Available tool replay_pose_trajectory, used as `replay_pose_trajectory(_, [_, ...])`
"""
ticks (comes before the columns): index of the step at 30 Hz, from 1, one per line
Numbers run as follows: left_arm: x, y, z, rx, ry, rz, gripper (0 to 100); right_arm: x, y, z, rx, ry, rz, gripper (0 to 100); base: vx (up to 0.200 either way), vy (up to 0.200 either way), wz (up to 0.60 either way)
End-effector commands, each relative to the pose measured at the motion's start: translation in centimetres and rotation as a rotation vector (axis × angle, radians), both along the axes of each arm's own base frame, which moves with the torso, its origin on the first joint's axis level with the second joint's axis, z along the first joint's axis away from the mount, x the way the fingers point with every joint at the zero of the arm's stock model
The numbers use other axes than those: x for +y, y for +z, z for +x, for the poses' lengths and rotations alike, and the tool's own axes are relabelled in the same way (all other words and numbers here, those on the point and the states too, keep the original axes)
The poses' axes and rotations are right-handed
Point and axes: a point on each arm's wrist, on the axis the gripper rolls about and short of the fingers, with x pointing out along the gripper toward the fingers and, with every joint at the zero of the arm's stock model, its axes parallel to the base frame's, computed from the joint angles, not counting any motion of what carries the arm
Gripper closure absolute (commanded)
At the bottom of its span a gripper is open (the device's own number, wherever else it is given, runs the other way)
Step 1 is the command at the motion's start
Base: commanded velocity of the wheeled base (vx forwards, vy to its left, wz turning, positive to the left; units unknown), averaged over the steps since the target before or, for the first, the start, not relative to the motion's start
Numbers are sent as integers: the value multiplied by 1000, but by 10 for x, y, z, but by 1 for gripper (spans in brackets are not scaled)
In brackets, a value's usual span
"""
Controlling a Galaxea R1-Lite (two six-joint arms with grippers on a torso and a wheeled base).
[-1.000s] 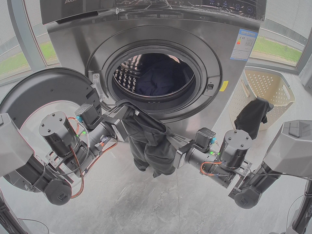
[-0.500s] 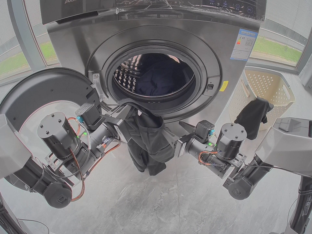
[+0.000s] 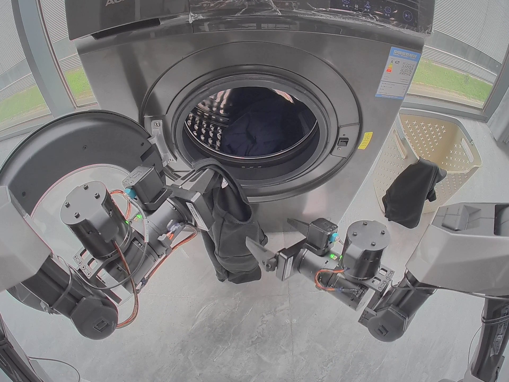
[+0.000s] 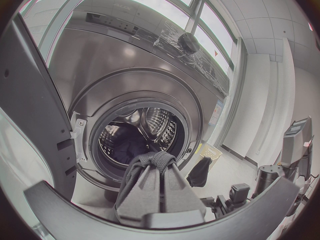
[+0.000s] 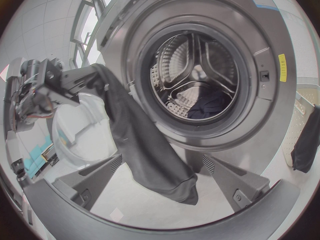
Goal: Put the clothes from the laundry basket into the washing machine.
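Garment (image 3: 230, 224) clamped in left claw (image 3: 209, 170) just below drum (image 3: 254, 123), right claw (image 3: 269, 233) apart: trailing hem may snag drum rim.

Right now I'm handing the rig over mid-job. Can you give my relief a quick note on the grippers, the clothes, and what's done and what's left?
Left gripper: shut on a dark garment, held just below the washer mouth; it hangs free.
Right gripper: open, empty, beside the garment's lower end.
Door: swung open on the left.
Basket: right of the washer, standing upright, with one dark piece draped over its rim.
Done: dark clothes lie in the drum.
Left: load the held garment, then fetch the basket piece.
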Motion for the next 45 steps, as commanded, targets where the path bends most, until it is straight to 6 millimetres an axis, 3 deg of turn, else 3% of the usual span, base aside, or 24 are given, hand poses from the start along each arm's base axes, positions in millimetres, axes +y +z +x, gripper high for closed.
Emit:
replay_pose_trajectory(1, [0,1,3,-2,19,-8,100,8,7,-36,20,83,-16,0,0,0,0])
replay_pose_trajectory(5, [-1,0,4,-1,20,-8,100,20,7,-58,29,152,-20,0,0,0,0])
replay_pose_trajectory(9, [0,1,3,-3,20,-9,100,29,8,-61,17,177,-8,0,0,0,0])
replay_pose_trajectory(18, [0,2,2,-6,20,-13,100,59,-15,-22,-9,160,17,0,0,0,0])
replay_pose_trajectory(25, [1,3,2,-7,22,-14,100,60,-30,6,-22,105,18,0,0,0,0])
replay_pose_trajectory(33, [1,3,2,-7,20,-14,100,53,-19,28,-61,51,54,0,0,0,0])
replay_pose_trajectory(44, [1,3,2,-7,18,-15,100,54,-13,35,-81,39,78,0,0,0,0])
replay_pose_trajectory(45, [1,3,2,-7,18,-15,100,54,-14,35,-81,39,78,100,0,0,0])
